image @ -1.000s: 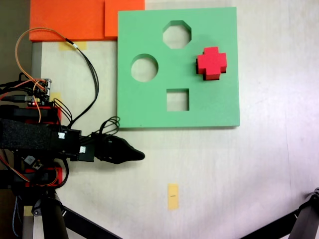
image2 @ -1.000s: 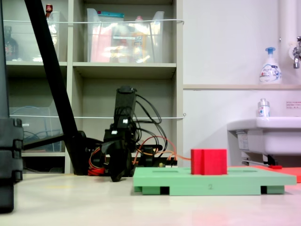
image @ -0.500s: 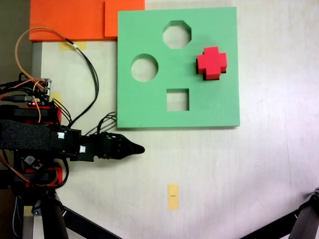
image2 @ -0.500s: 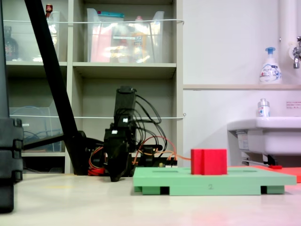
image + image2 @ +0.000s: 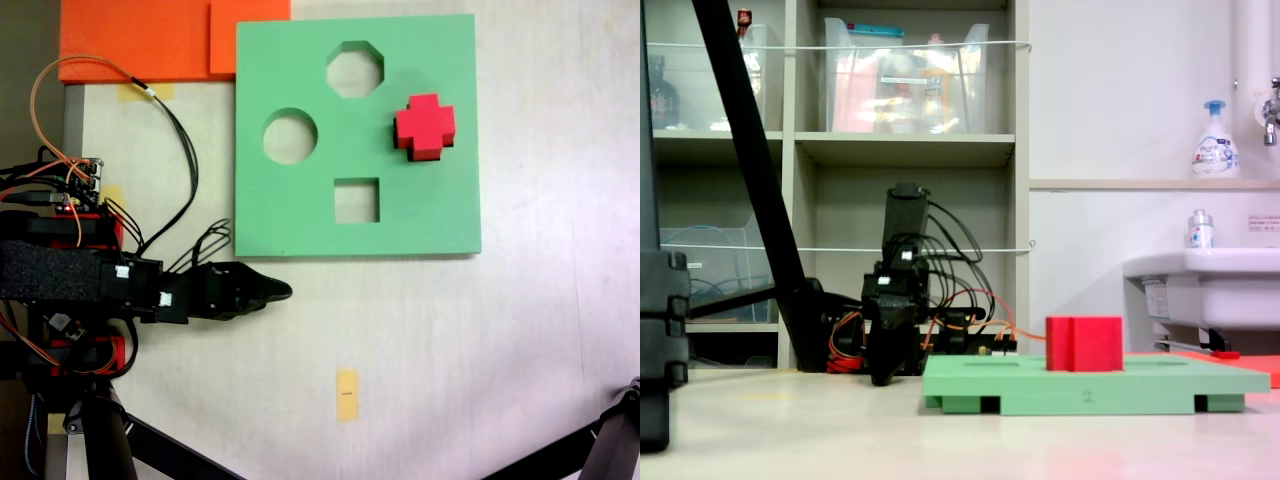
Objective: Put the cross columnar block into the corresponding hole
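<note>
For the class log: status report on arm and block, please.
Gripper shut, empty, off the board. Red block seated in its cross hole, standing proud. Nothing in the way.

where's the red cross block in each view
Fixed view from above: the red block is in the upper right of the picture, on the right part of the green board, right of the octagonal hole.
Fixed view from table level: the block stands right of centre, rising from the top of the board.
Shared landmark: the green board, with the gripper off its edge.
</note>
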